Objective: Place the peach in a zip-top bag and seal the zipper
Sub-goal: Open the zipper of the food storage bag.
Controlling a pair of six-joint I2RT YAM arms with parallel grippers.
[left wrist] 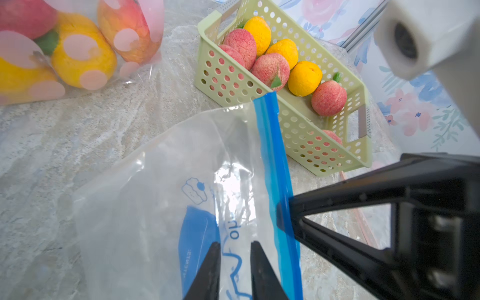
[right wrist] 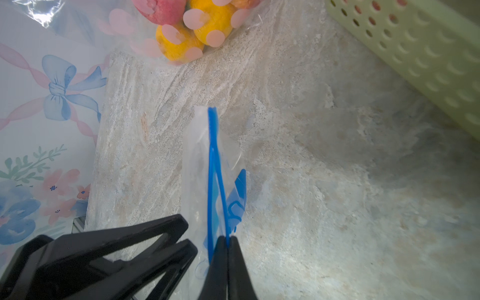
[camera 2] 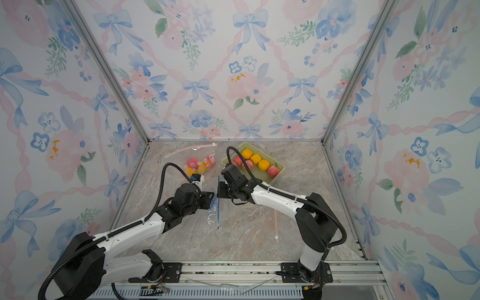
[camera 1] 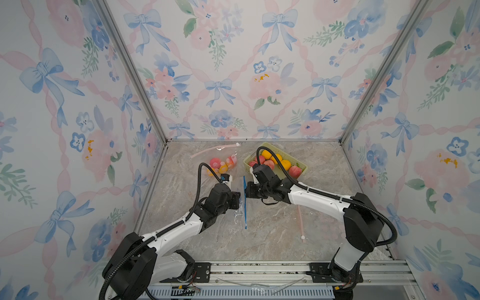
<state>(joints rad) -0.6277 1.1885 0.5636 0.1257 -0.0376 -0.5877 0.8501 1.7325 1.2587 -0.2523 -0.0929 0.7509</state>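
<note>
Between the two arms, near the middle of the marble table, the right gripper is pinching the blue zipper strip of the clear zip-top bag, its jaws pressed flat together on the strip. The left gripper is sitting just across the bag with its fingers narrowly apart. Bag film and blue print are showing through the gap, and whether any film is caught there I cannot tell.

In both top views the two black wrists are covering most of the bag, so only the zipper line and a glint of crumpled film beside it are coming through. The right wrist view is showing the mouth parted into a slim slit beyond the pinch. The left wrist view is giving only the strip's flat face, and both wrist views are cutting off the bag's lower part.

The peach is lying in the green perforated basket at the back right, among other peaches and oranges, apart from the bag mouth. The right arm's cable is crossing over the basket in the top views and hiding some of the fruit.

A polka-dot bag of fruit is resting toward the back left, near the left wrist. A pink zipper strip is lying on the table by the right forearm, its bag too clear to make out. Open marble is stretching toward the front rail and along the right wall
</note>
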